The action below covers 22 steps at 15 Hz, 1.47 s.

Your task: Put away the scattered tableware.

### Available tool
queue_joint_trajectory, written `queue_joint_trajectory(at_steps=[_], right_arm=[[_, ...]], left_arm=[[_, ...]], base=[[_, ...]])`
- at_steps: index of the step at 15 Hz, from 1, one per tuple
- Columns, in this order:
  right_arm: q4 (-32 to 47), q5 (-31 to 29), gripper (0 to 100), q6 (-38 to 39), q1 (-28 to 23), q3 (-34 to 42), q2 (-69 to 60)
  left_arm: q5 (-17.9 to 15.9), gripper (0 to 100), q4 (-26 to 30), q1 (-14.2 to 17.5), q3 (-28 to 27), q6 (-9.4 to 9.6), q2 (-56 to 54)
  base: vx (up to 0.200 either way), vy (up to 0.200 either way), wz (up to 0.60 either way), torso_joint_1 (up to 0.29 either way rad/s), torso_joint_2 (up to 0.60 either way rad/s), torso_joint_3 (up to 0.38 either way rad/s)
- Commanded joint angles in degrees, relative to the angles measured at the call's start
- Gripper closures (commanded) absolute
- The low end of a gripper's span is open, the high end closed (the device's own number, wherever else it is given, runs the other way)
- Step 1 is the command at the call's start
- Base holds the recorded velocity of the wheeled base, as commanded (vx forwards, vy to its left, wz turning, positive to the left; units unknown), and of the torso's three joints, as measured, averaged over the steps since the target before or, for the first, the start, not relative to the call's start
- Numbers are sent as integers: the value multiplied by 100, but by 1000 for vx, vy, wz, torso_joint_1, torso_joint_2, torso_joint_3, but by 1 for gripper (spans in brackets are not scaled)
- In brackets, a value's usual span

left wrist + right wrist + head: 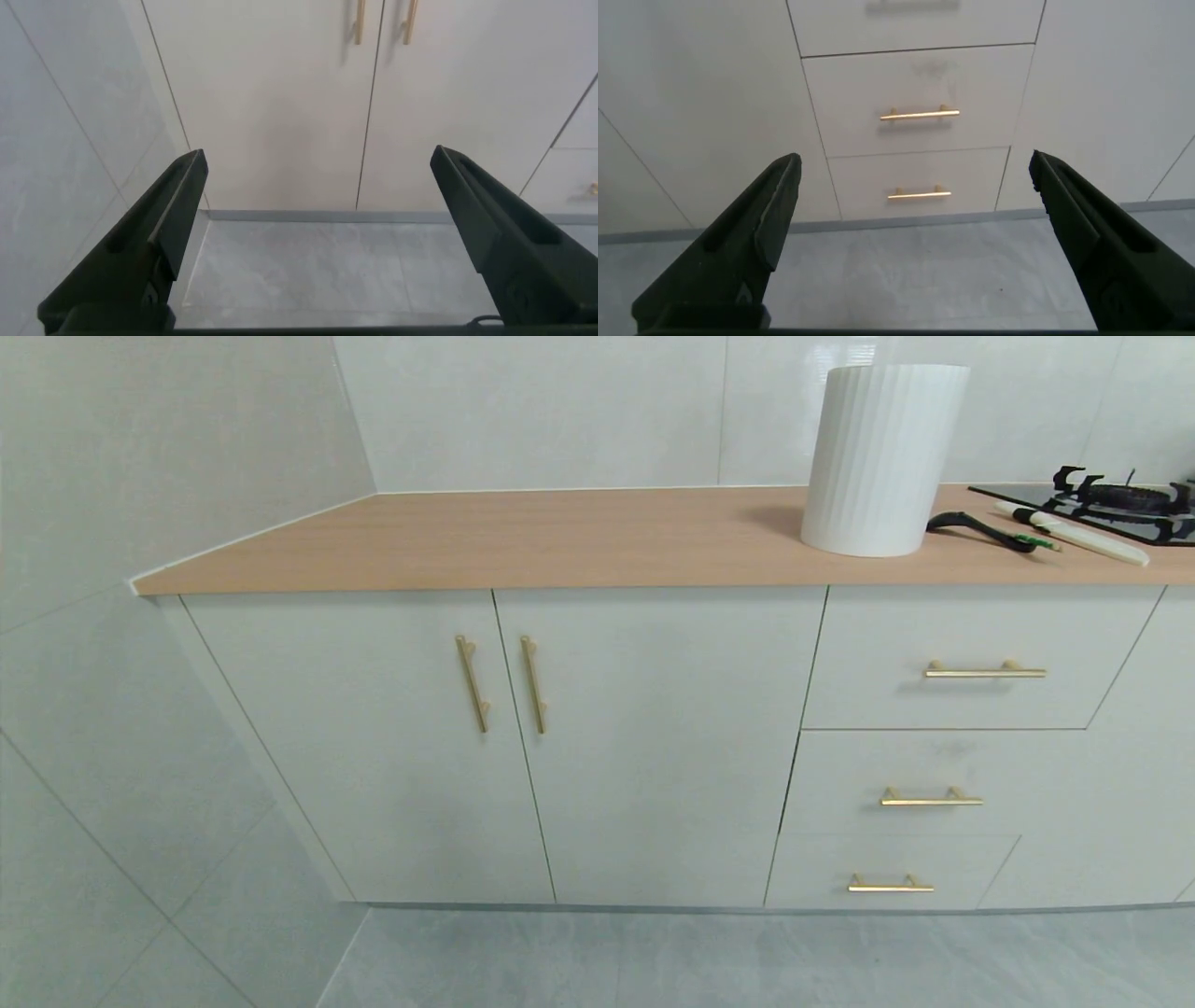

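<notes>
Head view, upper right: a black utensil point(980, 530) and a white utensil point(1074, 534) lie on the counter point(513, 537) beside the ribbed holder point(882, 457); judging by this, nothing is put away yet.

Left wrist view: the left gripper point(318, 161) is spread wide and empty, facing the cabinet doors point(280, 93).

Right wrist view: the right gripper point(915, 162) is equally wide and empty, facing the drawers point(920, 98).

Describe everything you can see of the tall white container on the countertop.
The white container is a tall cylinder with fine vertical ribs all round its wall. It looks like matt plastic or ceramic, though I cannot tell which. It stands upright on the wooden countertop, toward the front edge. Its inside is hidden. A black-handled utensil lies close beside its base.
</notes>
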State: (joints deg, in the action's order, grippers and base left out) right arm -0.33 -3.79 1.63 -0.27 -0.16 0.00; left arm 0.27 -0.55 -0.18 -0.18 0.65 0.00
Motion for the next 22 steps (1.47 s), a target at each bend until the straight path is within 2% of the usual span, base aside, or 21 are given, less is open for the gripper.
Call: queue_joint_trajectory(at_steps=[1, 8, 16, 20, 22], right_arm=[[15, 1, 0, 4, 0, 16, 9], [15, 1, 0, 12, 0, 16, 9], [15, 1, 0, 12, 0, 16, 9], [15, 1, 0, 12, 0, 16, 9], [15, 1, 0, 12, 0, 16, 9]], left_arm=[[-9, 0, -7, 1, 1, 6, 9], [-18, 0, -7, 1, 1, -3, 9], [-18, 0, -7, 1, 1, -3, 9], [-27, 0, -7, 1, -8, -21, 9], [-27, 0, -7, 1, 1, -21, 9]], base=[[0, -200, 0, -2, 2, 2], [0, -200, 0, 6, 3, 2], [0, 0, 0, 0, 0, 0], [200, 0, 0, -5, 2, 4], [0, 0, 0, 0, 0, 0]])
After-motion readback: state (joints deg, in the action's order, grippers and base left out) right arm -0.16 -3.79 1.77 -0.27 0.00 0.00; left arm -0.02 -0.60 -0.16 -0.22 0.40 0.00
